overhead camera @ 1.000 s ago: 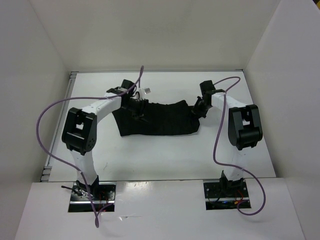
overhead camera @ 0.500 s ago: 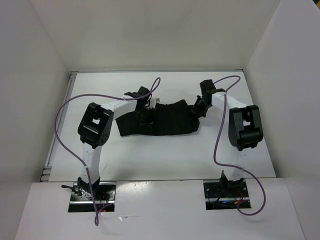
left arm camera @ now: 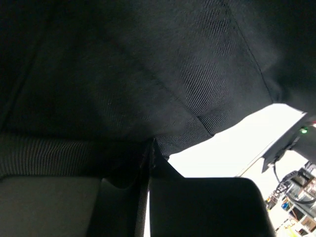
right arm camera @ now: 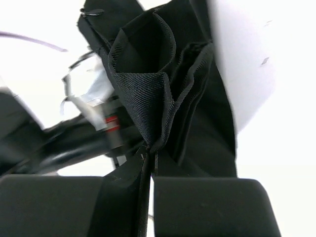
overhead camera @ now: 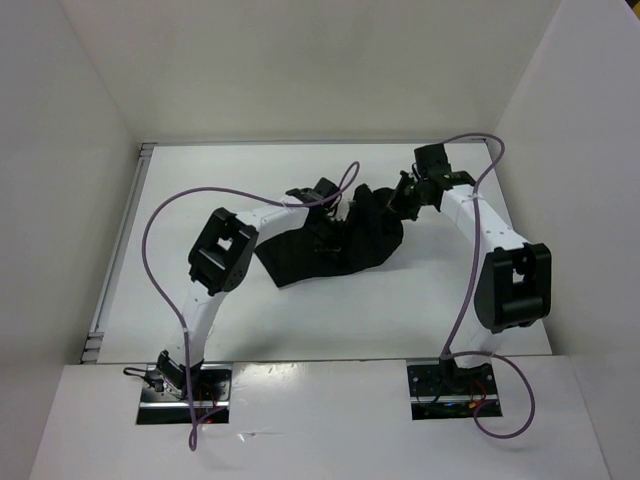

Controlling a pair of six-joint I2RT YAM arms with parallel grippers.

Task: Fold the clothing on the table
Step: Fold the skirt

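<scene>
The black clothing (overhead camera: 335,248) lies bunched near the middle of the white table (overhead camera: 200,200), its far edge lifted between both arms. My left gripper (overhead camera: 335,208) is shut on the cloth near the garment's middle, down at the table. In the left wrist view the ribbed cloth (left arm camera: 148,89) fills the frame and runs down into the closed jaws of the left gripper (left arm camera: 150,148). My right gripper (overhead camera: 400,198) is shut on the garment's far right corner. In the right wrist view a gathered fold of clothing (right arm camera: 148,89) is pinched in the right gripper (right arm camera: 152,150).
White walls (overhead camera: 560,150) enclose the table on three sides. Purple cables (overhead camera: 160,230) loop from both arms above the surface. The left arm's elbow (overhead camera: 220,262) hangs over the table left of the garment, and the right elbow (overhead camera: 515,285) at the right edge.
The left gripper closed on the garment's middle and carried it rightward. The right gripper drew its corner up and back. The spread cloth is now bunched toward the middle right.
</scene>
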